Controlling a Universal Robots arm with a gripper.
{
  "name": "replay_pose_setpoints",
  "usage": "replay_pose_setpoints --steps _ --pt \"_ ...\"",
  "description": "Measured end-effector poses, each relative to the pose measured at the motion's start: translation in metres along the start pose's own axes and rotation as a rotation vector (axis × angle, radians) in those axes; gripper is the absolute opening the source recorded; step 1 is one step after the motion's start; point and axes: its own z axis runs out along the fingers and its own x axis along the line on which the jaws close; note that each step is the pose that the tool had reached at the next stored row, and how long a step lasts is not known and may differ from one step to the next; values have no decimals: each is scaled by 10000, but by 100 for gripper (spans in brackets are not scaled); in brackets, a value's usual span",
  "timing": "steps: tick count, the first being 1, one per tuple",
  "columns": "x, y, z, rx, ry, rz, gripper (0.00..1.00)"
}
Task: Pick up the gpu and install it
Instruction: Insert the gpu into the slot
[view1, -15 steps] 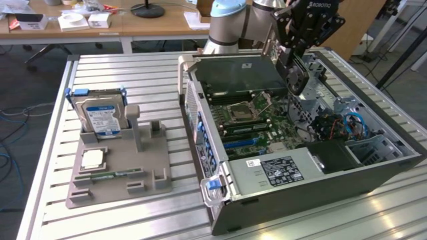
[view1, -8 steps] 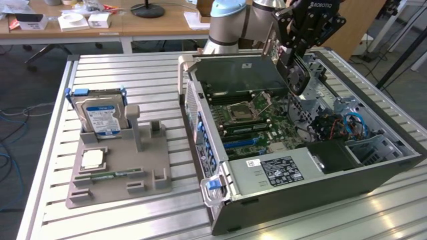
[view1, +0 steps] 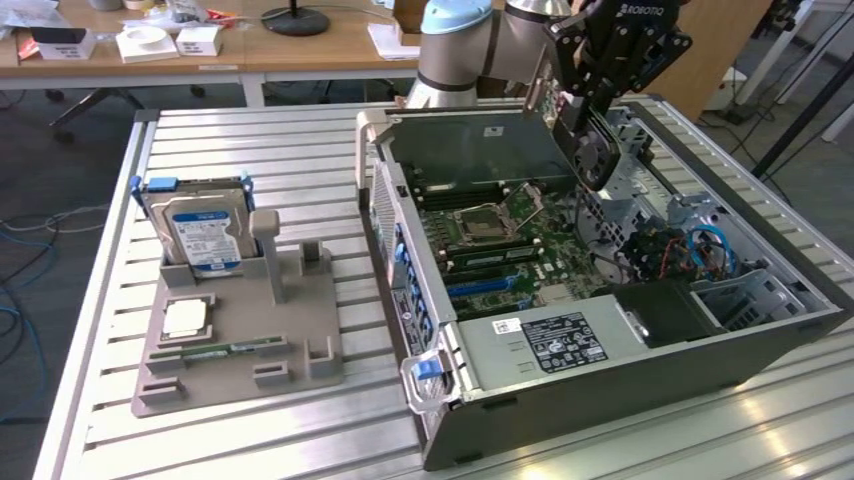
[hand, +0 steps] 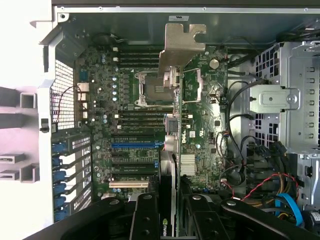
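Observation:
The gpu is a dark flat card that hangs upright over the open computer case, above the far side of the motherboard. My gripper is shut on its upper part. In the wrist view the gpu appears edge-on, with its silvery bracket at the far end, over the CPU socket. The black fingers clamp the card from both sides, and my gripper is shut on it. A blue expansion slot and black slots lie beside the card's edge.
A grey parts holder on the exterior view's left carries a silver hard drive, a square chip and a green memory stick. Cables and a drive cage crowd one side of the case. The power supply sits at the front.

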Motion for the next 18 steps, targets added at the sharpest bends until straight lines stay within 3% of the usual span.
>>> replay_pose_setpoints --steps 2,18 --pt "0 0 0 0 4 -93 26" --pt "0 0 7 -6 126 -2997 26"
